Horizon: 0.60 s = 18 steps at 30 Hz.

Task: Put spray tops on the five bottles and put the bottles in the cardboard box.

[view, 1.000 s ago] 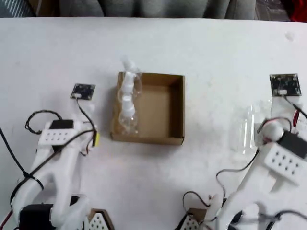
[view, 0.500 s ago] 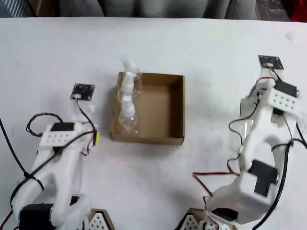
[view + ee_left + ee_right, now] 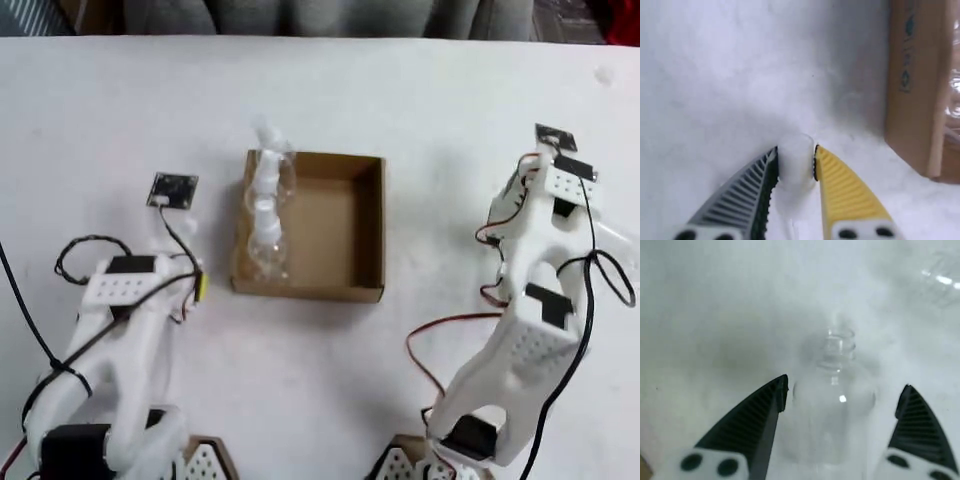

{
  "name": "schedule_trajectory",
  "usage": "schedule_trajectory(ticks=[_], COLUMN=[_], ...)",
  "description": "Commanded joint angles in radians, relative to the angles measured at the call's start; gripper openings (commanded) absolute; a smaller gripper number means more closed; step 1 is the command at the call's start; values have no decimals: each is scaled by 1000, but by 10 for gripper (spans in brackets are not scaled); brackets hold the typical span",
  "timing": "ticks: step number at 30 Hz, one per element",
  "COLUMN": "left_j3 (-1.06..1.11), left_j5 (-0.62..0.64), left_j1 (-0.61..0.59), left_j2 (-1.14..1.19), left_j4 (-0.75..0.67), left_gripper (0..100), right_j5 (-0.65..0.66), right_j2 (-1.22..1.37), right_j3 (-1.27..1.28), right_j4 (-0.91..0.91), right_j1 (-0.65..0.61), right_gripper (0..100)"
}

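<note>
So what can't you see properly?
High view: how many bottles lie in the box; clear, overlapping.
Left wrist view: the shape of the top, blurred, half hidden by the left gripper.
Right wrist view: a far bottle, blurred, cut by the edge.

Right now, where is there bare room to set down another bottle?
Inside the cardboard box, the right half is bare; bottles fill its left side. The table is bare from the box to the far edge, and between the box and the right arm. The near edge is crowded with arm bases and cables.
</note>
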Motion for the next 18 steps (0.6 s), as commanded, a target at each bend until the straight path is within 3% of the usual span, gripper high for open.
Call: schedule_trajectory(ticks=[1,4,12,16,18], left_j3=[-3,-3,-3,-3,-3], left_j5=[-11,-11,-11,-11,-11], left_j1=[-10,-10,-10,-10,-10], left_j2=[-2,-2,-2,-2,-2], left_j4=[-23,-23,-25,-25,-25], left_gripper=[80,80,80,80,80], right_j5=[-74,-81,-80,-75,-52], right_j2=[21,56,87,81,68], right_j3=[-95,-110,-114,-143,-175], right_j4=[8,8,10,12,47], right_j1=[-7,-7,-7,-5,-2], right_gripper=[257,198,176,10,29])
